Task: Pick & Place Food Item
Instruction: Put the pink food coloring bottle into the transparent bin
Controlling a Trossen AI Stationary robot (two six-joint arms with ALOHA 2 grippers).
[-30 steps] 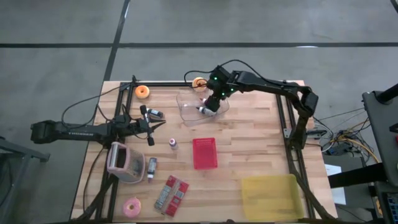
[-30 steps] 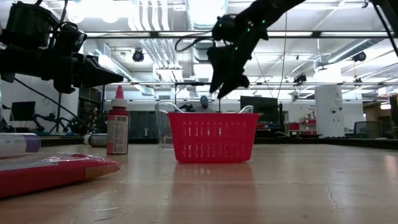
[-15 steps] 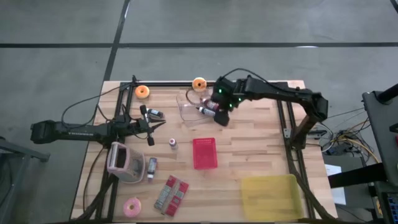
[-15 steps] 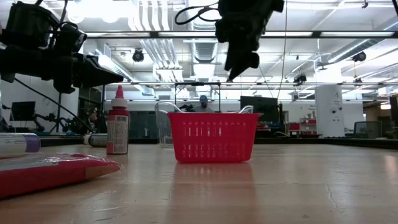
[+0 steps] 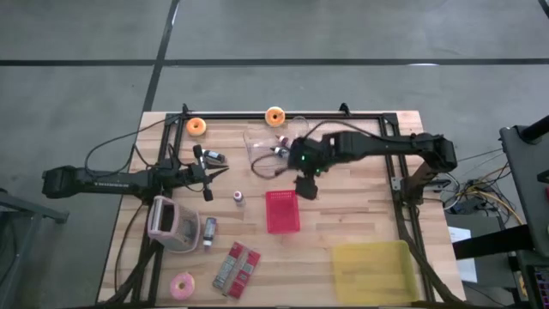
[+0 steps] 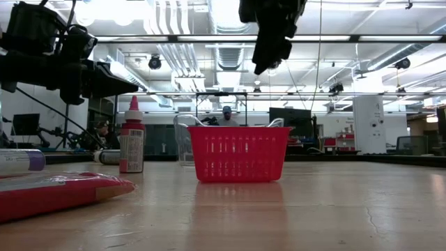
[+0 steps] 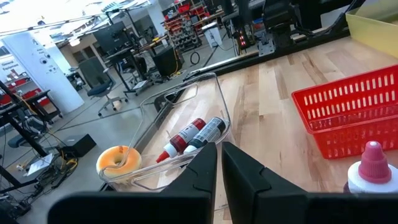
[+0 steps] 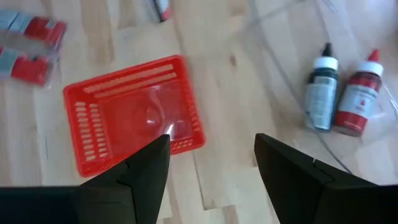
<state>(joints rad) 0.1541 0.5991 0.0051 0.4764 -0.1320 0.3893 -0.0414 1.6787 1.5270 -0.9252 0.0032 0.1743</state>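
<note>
A red basket (image 5: 282,211) stands mid-table; it also shows in the low view (image 6: 238,153) and the right wrist view (image 8: 130,118). A clear container (image 5: 268,146) behind it holds two bottles, one dark-capped (image 8: 321,93) and one red-capped (image 8: 357,99), lying on its floor. My right gripper (image 5: 304,182) hangs open and empty above the table, just off the basket's far right corner (image 8: 211,162). My left gripper (image 5: 214,176) is shut and empty, held above the table left of the container (image 7: 219,163).
Orange doughnuts lie at the far edge (image 5: 196,126) (image 5: 275,116), a pink one (image 5: 182,285) near the front. A small pink-capped bottle (image 5: 238,197), a red packet (image 5: 236,269), a pink-white box (image 5: 171,225) and a yellow bin (image 5: 371,273) stand around.
My right gripper has risen out of the clear container and gone toward the table's near edge, ending beside the red basket's far right corner. Both bottles stay in the container.
</note>
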